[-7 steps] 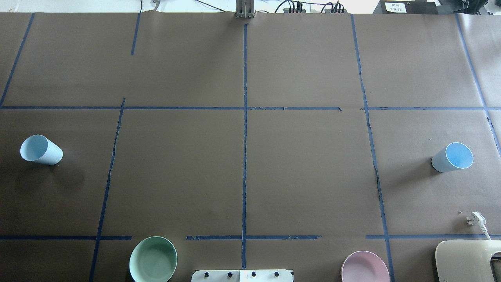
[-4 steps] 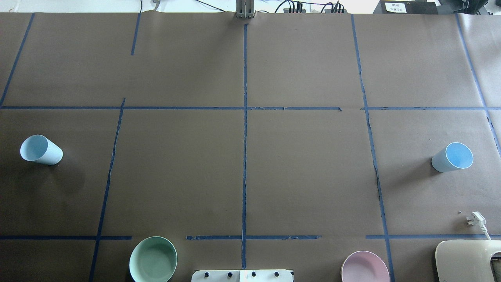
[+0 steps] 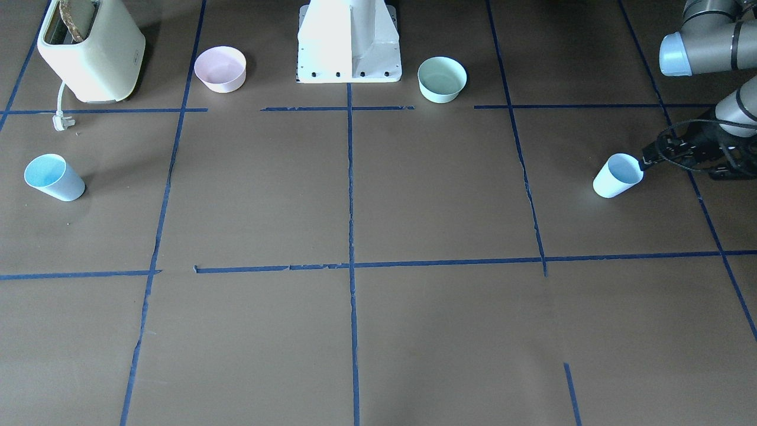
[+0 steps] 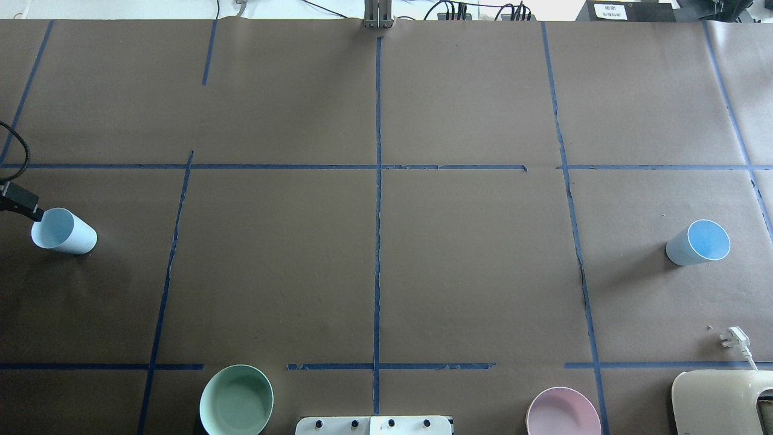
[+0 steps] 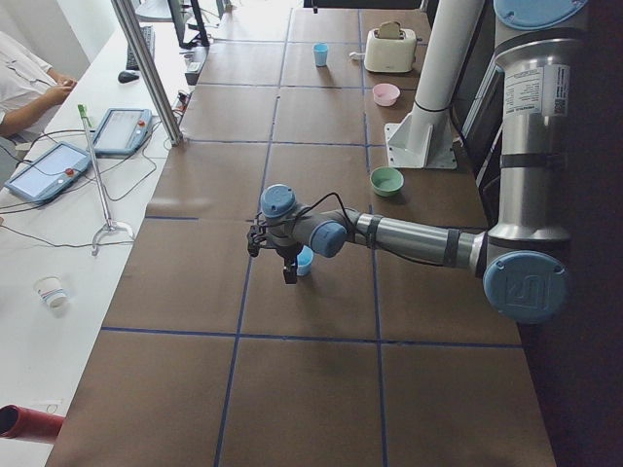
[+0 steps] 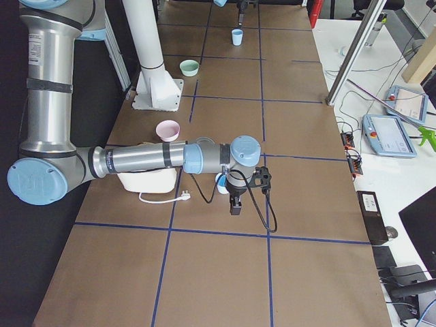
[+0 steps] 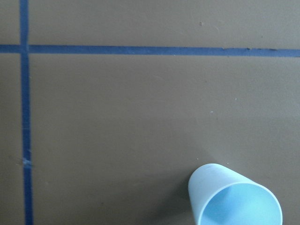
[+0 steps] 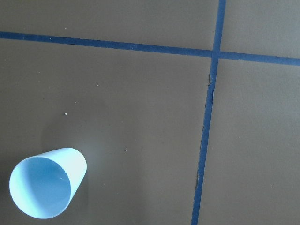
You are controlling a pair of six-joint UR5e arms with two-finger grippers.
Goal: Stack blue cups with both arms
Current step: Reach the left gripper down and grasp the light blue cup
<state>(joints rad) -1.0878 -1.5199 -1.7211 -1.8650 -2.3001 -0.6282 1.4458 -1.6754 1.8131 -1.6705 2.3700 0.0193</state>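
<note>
Broadly, the brown tabletop [image 4: 471, 260] is split by blue tape lines, and the work sits at its two ends. My left arm [image 5: 409, 236] reaches out low toward the left edge and my right arm [image 6: 143, 158] does the same toward the right edge. I judge that is because each has one cup to fetch before they can meet.

Along the edge by my base stand a cream toaster [image 4: 721, 402] at the right corner, a pink bowl [image 4: 563, 412] and a mint bowl [image 4: 236, 400], all outside this job.

One blue cup [image 4: 63, 231] stands mouth up close to the left edge, about midway along it. The other blue cup [image 4: 697, 243] stands mouth up close to the right edge, well apart from the first, so nothing is stacked yet.

My left pincer [image 5: 289, 272] hangs just beside the rim of its cup, on the edge side. Its fingers are apart. My right pincer [image 6: 235, 203] hangs over its cup, and it is open too. Each wrist view shows its cup low in a corner, so I judge neither pincer is centred for a grasp.
</note>
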